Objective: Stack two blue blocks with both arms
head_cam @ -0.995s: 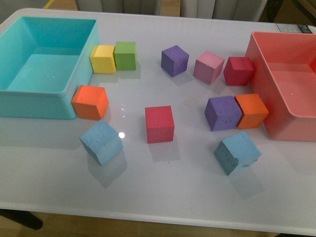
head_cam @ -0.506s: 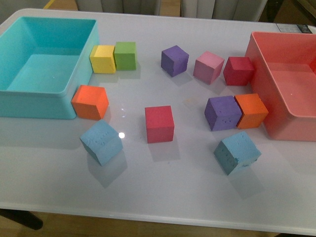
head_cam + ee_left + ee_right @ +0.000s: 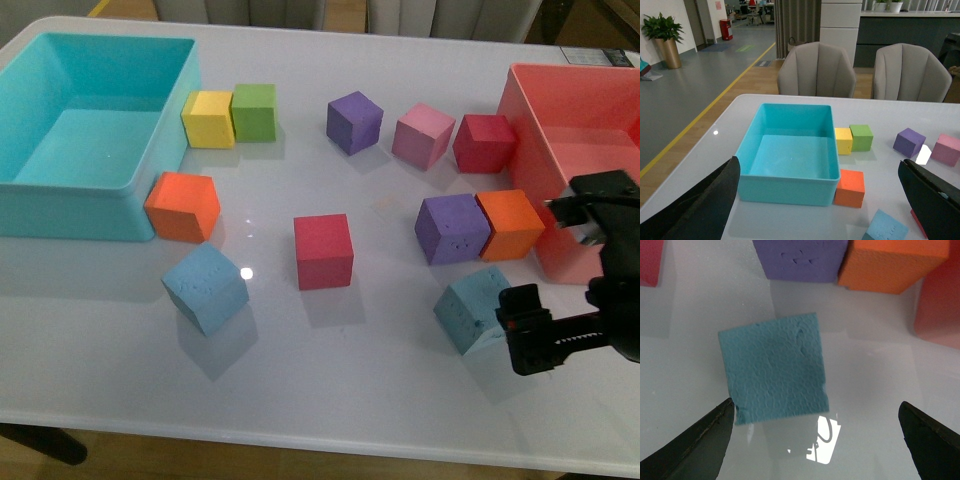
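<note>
**Front and two wrist views.** My right gripper (image 3: 532, 270) hangs over the near right part of the table (image 3: 350, 380). Its jaws are spread wide and it grips nothing. In the right wrist view its fingers (image 3: 700, 442) stand far apart. The right blue block (image 3: 774, 367) lies flat on the table ahead of the gap between them, touched by neither.

In the front view this block sits at 4 o'clock from the central red cube (image 3: 323, 250), turned at an angle. It is near, at 6 o'clock of, a purple cube (image 3: 452, 228) and an orange cube (image 3: 510, 224). These two touch each other beside the coral bin (image 3: 525, 150).

The left blue block (image 3: 205, 287) lies at 8 o'clock from the red cube. It is at 5 o'clock of a second orange cube (image 3: 183, 206), which sits at the near corner of the turquoise bin (image 3: 70, 212). The two blue blocks rest well apart, neither upon the other.

My left gripper (image 3: 818, 162) appears only in the left wrist view. Its jaws are wide and empty, with the turquoise bin and the left blue block ahead of it.
</note>
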